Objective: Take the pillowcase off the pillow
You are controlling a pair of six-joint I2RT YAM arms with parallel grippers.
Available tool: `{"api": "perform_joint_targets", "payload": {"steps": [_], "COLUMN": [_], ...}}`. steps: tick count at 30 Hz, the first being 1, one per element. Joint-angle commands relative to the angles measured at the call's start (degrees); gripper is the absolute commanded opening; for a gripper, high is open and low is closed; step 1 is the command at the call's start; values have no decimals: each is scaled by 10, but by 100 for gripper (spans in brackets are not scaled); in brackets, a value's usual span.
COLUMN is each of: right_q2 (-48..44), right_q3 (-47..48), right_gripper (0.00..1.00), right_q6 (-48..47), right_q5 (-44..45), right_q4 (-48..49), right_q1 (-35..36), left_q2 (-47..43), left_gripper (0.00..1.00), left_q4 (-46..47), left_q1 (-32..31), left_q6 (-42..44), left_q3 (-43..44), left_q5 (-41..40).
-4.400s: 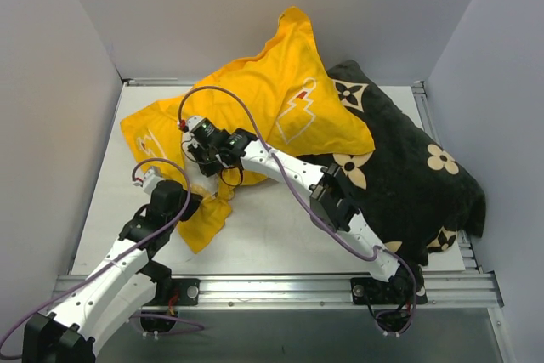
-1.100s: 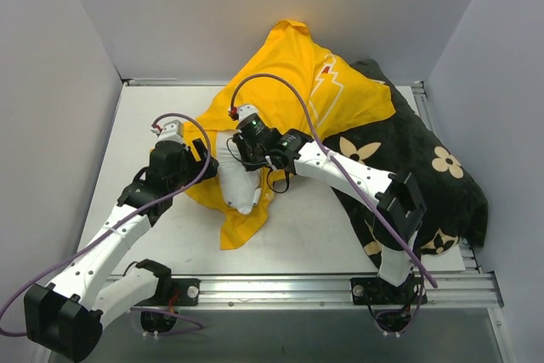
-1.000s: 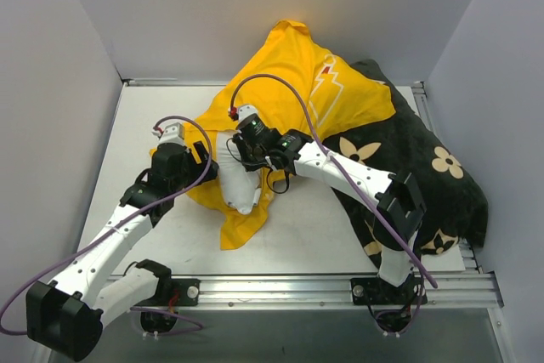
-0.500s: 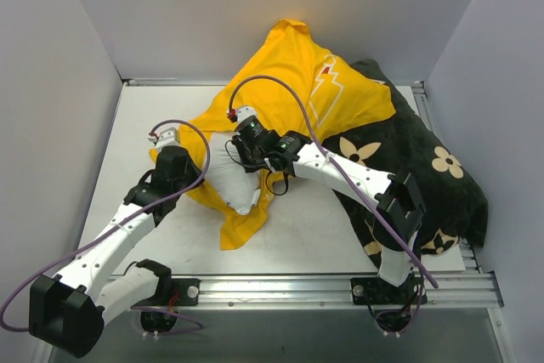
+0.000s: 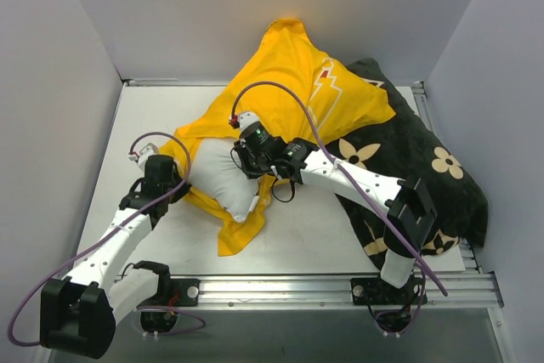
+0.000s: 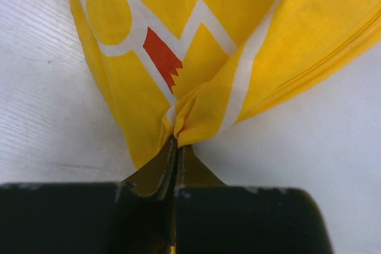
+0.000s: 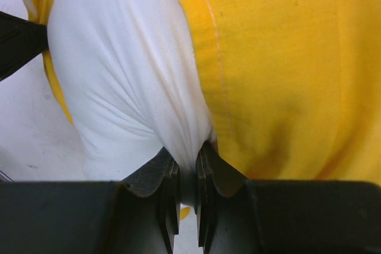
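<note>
**Tug of war over a pillow:** The left gripper (image 6: pixel 177 142) is clamped on a gathered fold of the pillowcase (image 6: pixel 238 34). The yellow cloth bunches right at its tips and fans out ahead of them over the white table (image 6: pixel 333 147).

Just beyond, the right gripper (image 7: pixel 187 162) pinches a tuck of the pillow (image 7: pixel 113 69). The pillow's bare white end bulges from the case's mouth, ahead and to the left of the fingers as their own camera sees it. The yellow hem lies against the fingers' right side.

From above, the two grips sit close together with the exposed pillow end between them. Most of the pillow is inside the case, which humps up past the right fingers toward the back wall. It leans there on a black flowered pillow (image 5: pixel 425 176) farther right.

The stripping looks only begun. To do it well, the arms should probably pull apart. The right one would hold the white stuffing firm, and the left would haul the hem back along the pillow's length. Both grips hold thin folds, so a slow, steady pull seems wise lest either slips.
</note>
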Motion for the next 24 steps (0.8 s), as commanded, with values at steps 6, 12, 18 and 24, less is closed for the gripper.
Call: {"api": "perform_joint_targets", "payload": {"steps": [6,12,18,24], "right_q2": [-47,-57,-38,46], "right_q3": [27,31,26,54], "right_gripper": [61,75,83,96], "right_q6": [-75,-118,-160,-164], "right_q5": [51,150,112,75], "right_q4": [-24,-8,41,76], "right_q1": [42,105,140,140], "left_q2": [-16,-31,-40,-42], "left_gripper": [0,0,0,0], "left_q4": [31,41,43,40], "left_q1": [15,16,16,17], "left_q6": [-5,-9,-8,-8], "left_q3": [-69,-83,-82,-78], "left_q5": [8,25,32,32]}}
